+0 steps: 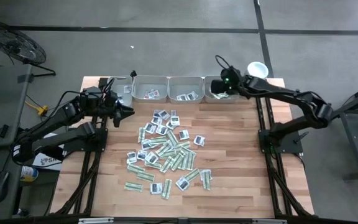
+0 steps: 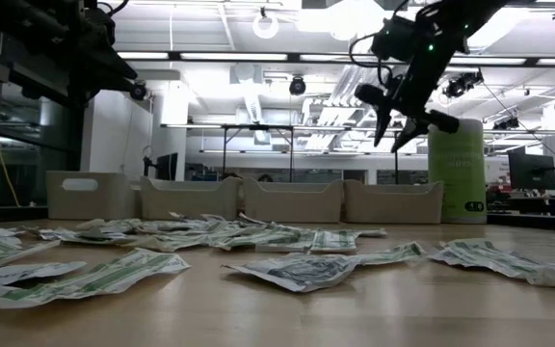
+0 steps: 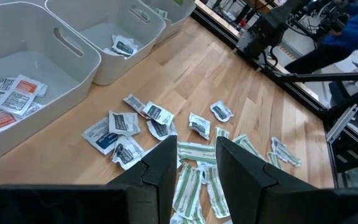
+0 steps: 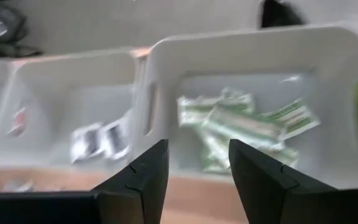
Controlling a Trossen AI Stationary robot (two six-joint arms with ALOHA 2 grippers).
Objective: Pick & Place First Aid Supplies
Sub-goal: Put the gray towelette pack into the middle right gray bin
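Standing along the far edge of the wooden table point(image 1: 229, 180) are four grey trays in a row: a far-left tray, a left tray, a middle tray point(image 1: 186, 88) and a right tray point(image 1: 215, 94). In the low view the far-left tray point(image 2: 89, 195) stands at the left end of the row, and one pale green tub point(image 2: 459, 172) rises past the right end. The left tray holds a few squarish white sachets with orange or red marks point(image 3: 14, 93); the middle tray holds about two white sachets with dark marks point(image 3: 123, 46); the right tray holds a small heap of green-white strips point(image 4: 247, 127), roughly five, exact count unclear. The remaining first aid supplies point(image 1: 166, 152) lie loose across the middle of the table, some three dozen in all, overlapping too much for a firm count: squarish white sachets mostly toward the trays, narrow green-white strips mostly nearer the front. The right gripper point(image 1: 220, 86) hangs above the right tray, its jaws parted and empty, with the strips directly beneath. The left gripper point(image 1: 128, 112) hovers over the left side of the table, just short of the loose pile, jaws moderately apart with nothing between them. One white round lid point(image 1: 257, 69) shows at the table's far right corner.
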